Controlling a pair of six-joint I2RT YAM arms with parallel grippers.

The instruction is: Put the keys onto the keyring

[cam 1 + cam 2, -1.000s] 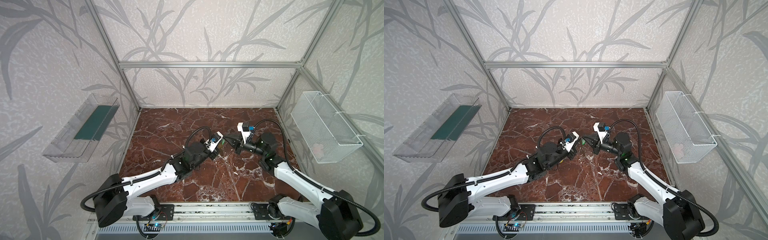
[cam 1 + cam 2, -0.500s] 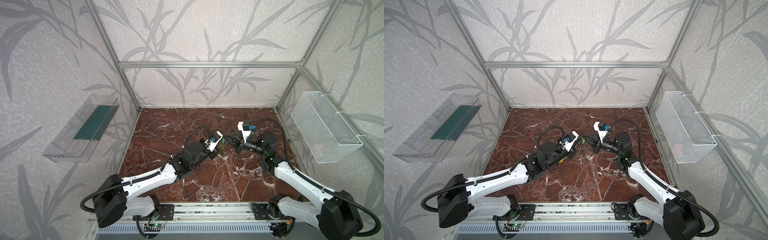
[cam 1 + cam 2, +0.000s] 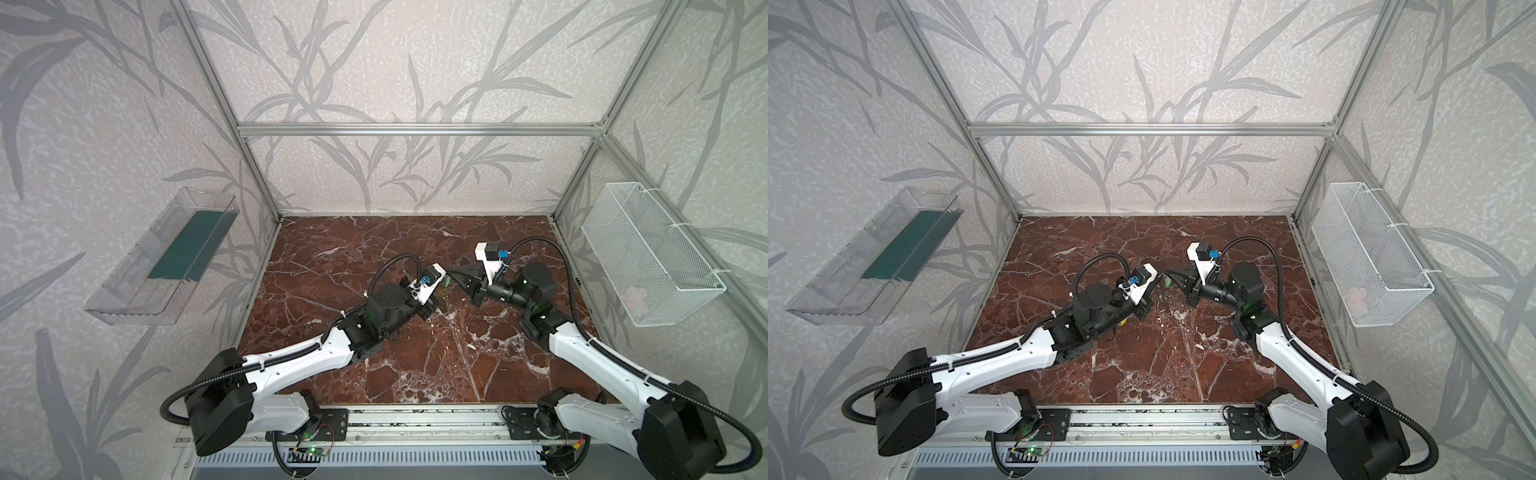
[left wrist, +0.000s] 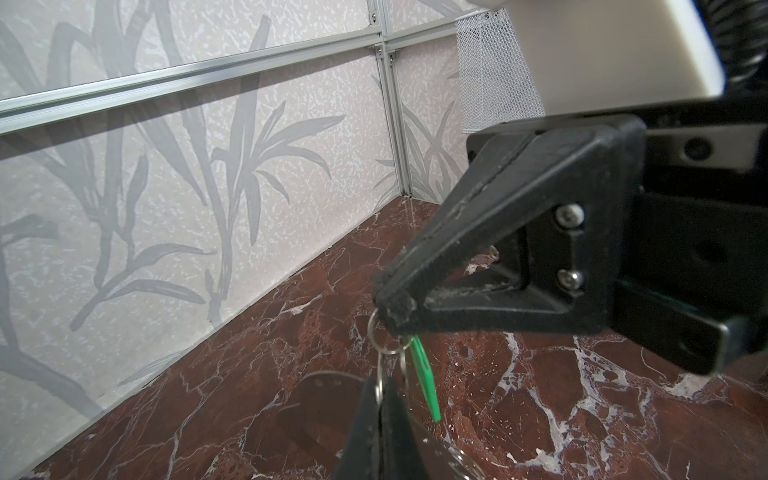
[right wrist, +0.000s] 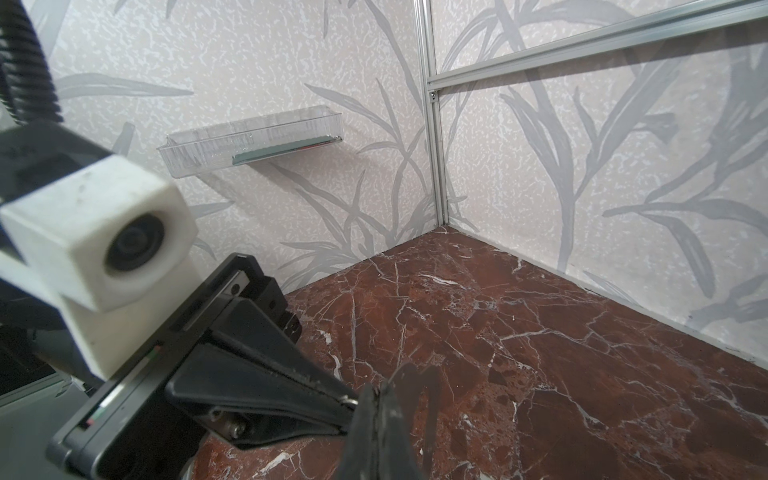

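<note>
Left wrist view gives the clearest account. The right gripper (image 4: 394, 309) is seen closed tight, its tips pinched on a small metal ring (image 4: 376, 332). The green key (image 4: 424, 374) hangs free from that ring, clear of the table (image 4: 249, 395). Directly beneath, the left gripper (image 4: 380, 401) is closed narrow as well. The keyring (image 4: 326, 381) (a faint, see-through-looking plate with small holes near its edge) shows on both sides of those fingers. It is therefore judged to be held in them, not merely lying behind. A second wire loop (image 4: 378, 382) runs from the small ring down to the left fingertips. Whether it has been passed through a hole in the plate cannot be told.

In both top views the two grippers are set tip to tip above the middle of the table. A yellow speck (image 3: 1121, 322) is glimpsed under the left arm in a top view. It may be the yellow key, but that cannot be confirmed.

Little metal is caught in either pinch, so the ring could be dragged out if the arms were drawn apart or twisted off line. Were the right jaws opened before the ring is seated, the green key would be dropped. The plate could also be levered askew in its grip by any sideways pull on the loop.
</note>
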